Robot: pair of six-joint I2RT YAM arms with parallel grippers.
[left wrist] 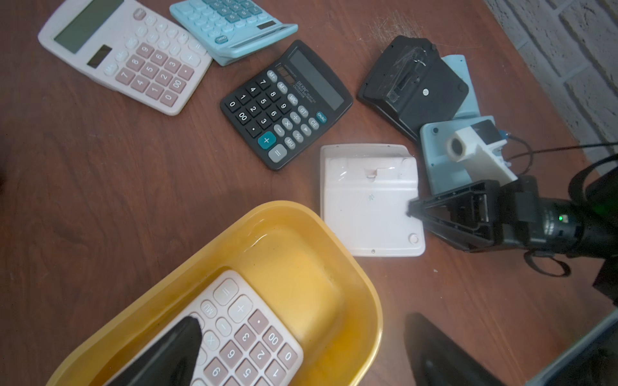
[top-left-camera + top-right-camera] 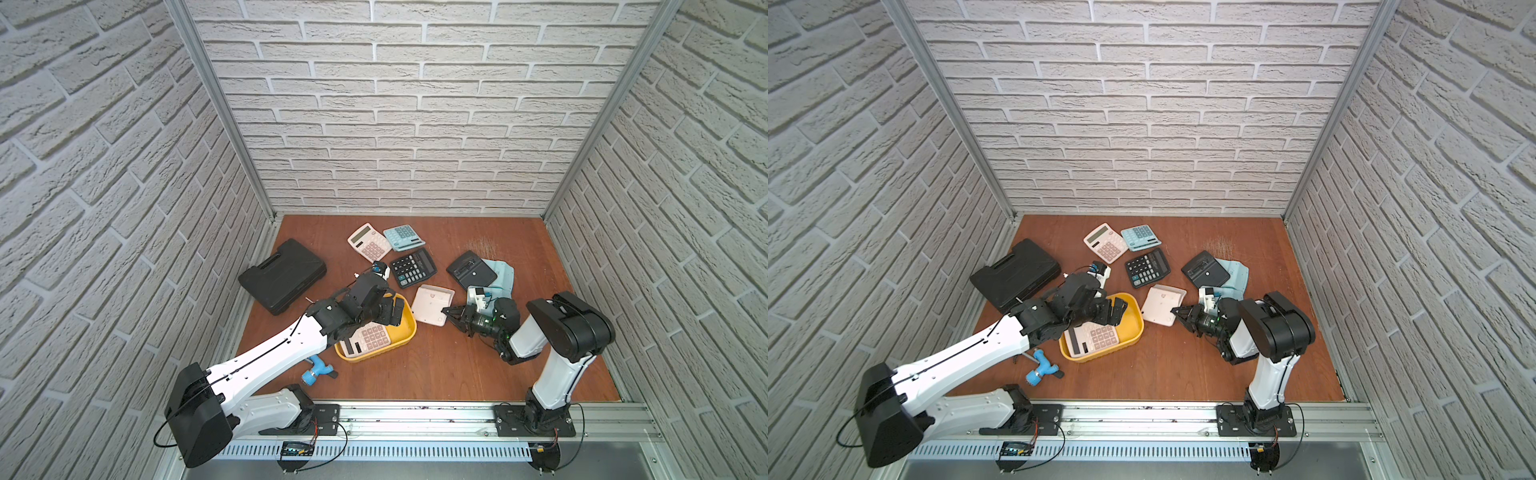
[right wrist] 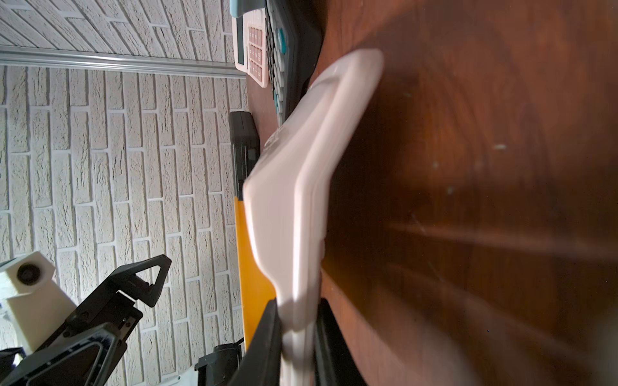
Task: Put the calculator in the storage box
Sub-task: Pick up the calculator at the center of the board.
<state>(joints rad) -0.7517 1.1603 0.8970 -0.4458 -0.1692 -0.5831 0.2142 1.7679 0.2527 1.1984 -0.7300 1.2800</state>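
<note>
The yellow storage box (image 2: 406, 328) (image 2: 1133, 320) (image 1: 301, 267) sits left of centre with a pink-keyed calculator (image 2: 370, 338) (image 2: 1098, 336) (image 1: 247, 337) lying in it. My left gripper (image 2: 393, 312) (image 2: 1118, 311) (image 1: 301, 354) hangs open just above the box, one finger over the calculator's keys. Right of the box, a white calculator (image 2: 432, 305) (image 2: 1163, 305) (image 1: 368, 207) (image 3: 294, 200) lies face down on the table. My right gripper (image 2: 444, 311) (image 2: 1173, 311) (image 1: 409, 210) (image 3: 296, 334) is shut on its near right edge, a finger on each face.
Behind lie a pink calculator (image 2: 369, 242), a light blue one (image 2: 403, 237), a black one (image 2: 413, 268), and a black one face down (image 2: 471, 270) on a pale blue one (image 2: 503, 277). A black case (image 2: 282, 276) sits left. A blue fitting (image 2: 316, 370) lies under the left arm.
</note>
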